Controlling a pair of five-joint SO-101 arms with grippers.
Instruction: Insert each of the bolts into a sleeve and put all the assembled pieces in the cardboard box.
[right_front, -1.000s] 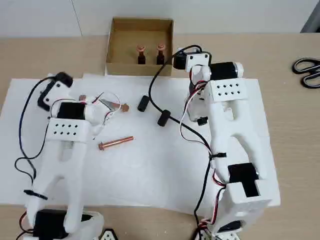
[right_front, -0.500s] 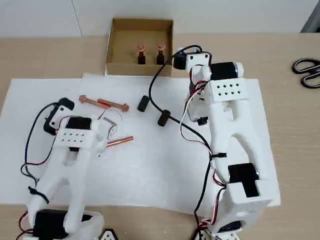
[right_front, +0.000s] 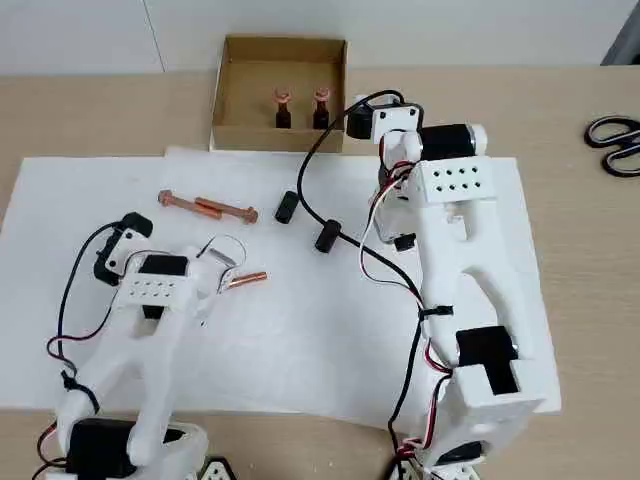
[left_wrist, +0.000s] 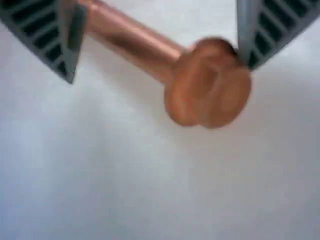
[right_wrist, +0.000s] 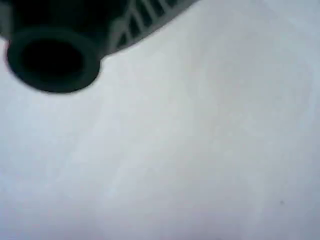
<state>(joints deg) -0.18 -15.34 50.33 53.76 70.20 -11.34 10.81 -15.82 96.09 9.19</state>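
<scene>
From above, a white sheet (right_front: 300, 330) covers most of the pale wooden table (right_front: 560, 110). The open-topped cardboard box (right_front: 229, 90) sits at the upper centre of the frame, just past the sheet's edge. Inside it two assembled pieces (right_front: 283, 108) stand upright side by side, copper heads over black sleeves. Two copper bolts (right_front: 205, 206) lie nearly end to end in the upper left part of the sheet. Two loose sleeves (right_front: 288, 207), short black tubes, lie just right of them, slightly apart from each other. Black-handled scissors (right_front: 613, 140) rest at the far right edge. The left gripper (right_front: 222, 268) is down at a third bolt (right_front: 248, 280) in the left middle of the sheet. The right arm (right_front: 460, 230), white and blocky, stretches up the right side toward the box.

In the left wrist view, the two grey ribbed fingers (left_wrist: 47, 30) stand wide apart and unclenched, straddling the smooth copper bolt on the sheet. Its round flanged head lies against one fingertip, and its shank runs under the other.

In the right wrist view, the right gripper (right_wrist: 65, 30) grips a held sleeve (right_wrist: 52, 60), a matte black tube with its hollow end showing. It sits beside a grey ribbed finger (right_wrist: 145, 20), over the white sheet.
</scene>
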